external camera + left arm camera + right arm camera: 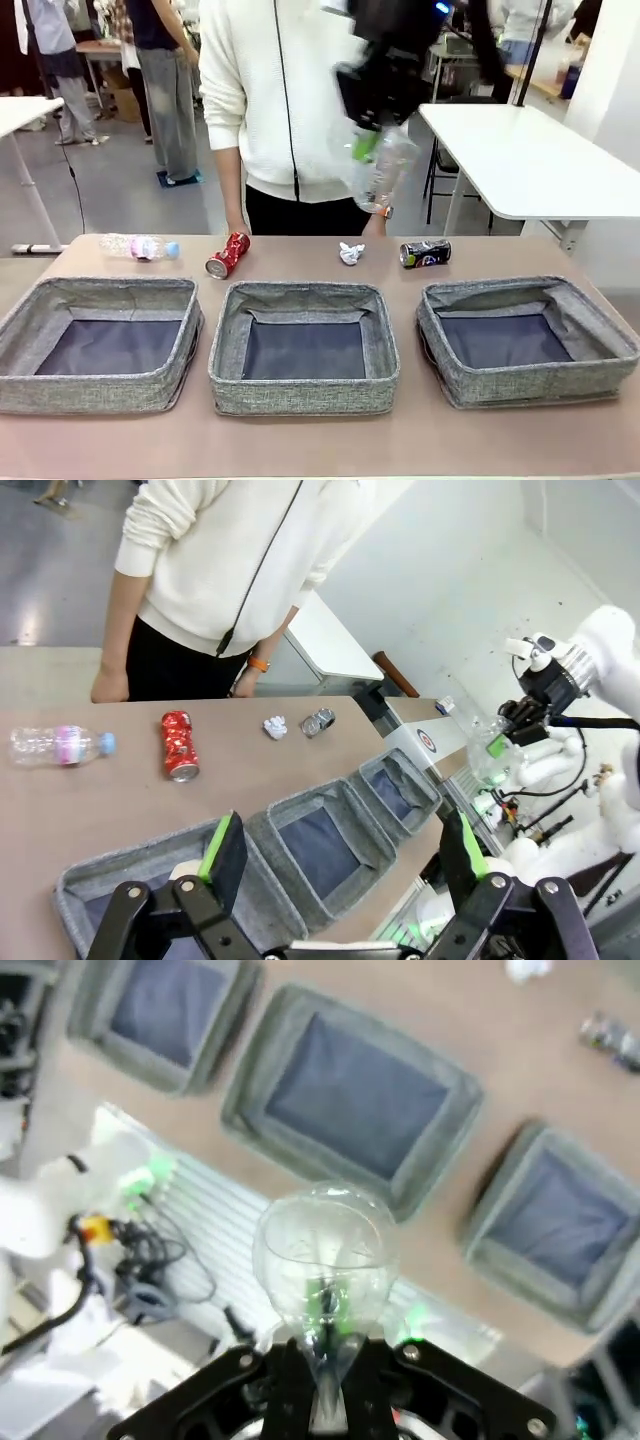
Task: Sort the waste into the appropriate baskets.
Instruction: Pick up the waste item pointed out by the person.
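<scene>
High above the table, my right gripper (368,138) is shut on a clear plastic cup (385,172) that hangs below it; the right wrist view has that cup (323,1250) clamped between the fingers over the baskets. Three grey woven baskets stand in a row: left (95,392), middle (300,396), right (520,386). Behind them lie a blue-capped bottle (140,246), a crushed red can (228,254), a white paper wad (351,253) and a dark can (425,253). My left gripper (342,850) is open with nothing in it, above the near side of the baskets.
A person in a white sweater (270,90) stands at the far edge, hands (108,685) resting by the table. A white table (530,160) stands at the back right. The tabletop (300,445) is bare in front of the baskets.
</scene>
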`<state>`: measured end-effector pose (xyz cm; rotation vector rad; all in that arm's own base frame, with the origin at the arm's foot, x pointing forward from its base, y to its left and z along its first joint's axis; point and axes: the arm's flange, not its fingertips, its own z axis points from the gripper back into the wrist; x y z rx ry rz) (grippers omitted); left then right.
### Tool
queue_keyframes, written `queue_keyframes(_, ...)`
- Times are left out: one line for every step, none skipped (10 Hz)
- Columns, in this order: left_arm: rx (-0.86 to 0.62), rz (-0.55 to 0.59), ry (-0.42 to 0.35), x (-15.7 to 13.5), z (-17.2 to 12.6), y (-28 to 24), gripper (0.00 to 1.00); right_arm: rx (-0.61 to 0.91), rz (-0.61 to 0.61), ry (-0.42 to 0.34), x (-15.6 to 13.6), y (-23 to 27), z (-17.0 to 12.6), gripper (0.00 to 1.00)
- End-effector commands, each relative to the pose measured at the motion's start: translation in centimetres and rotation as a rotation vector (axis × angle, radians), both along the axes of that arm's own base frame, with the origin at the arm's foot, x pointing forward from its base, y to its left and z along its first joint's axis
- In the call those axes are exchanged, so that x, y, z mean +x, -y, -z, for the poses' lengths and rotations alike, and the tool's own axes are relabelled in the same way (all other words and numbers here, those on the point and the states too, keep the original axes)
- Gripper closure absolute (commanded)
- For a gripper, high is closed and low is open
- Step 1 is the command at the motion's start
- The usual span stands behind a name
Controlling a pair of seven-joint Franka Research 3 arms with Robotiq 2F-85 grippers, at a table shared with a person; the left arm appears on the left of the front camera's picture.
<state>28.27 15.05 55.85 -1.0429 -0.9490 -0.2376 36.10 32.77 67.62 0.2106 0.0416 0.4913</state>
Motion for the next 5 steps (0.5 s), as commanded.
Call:
queue_keyframes(-0.012,0.007,0.032,0.0,-0.2,-0.1,0.00,-0.056,0.115,-0.085,2.3,-2.9,-5.5,0.99)
queue_keyframes(-0.012,0.007,0.032,0.0,-0.2,-0.1,0.00,-0.066,0.183,-0.070,2.5,-3.7,-7.5,0.99)
queue_keyframes(-0.012,0.007,0.032,0.0,-0.2,-0.1,0.00,-0.055,0.220,-0.052,2.5,-4.3,-9.1,0.99)
queue_keyframes(-0.012,0.007,0.032,0.0,-0.2,-0.1,0.00,-0.049,0.165,-0.089,2.4,-4.9,-10.2,0.99)
queue_keyframes(-0.012,0.007,0.032,0.0,-0.2,-0.1,0.00,-0.040,0.153,-0.096,2.3,-5.4,-10.9,0.99)
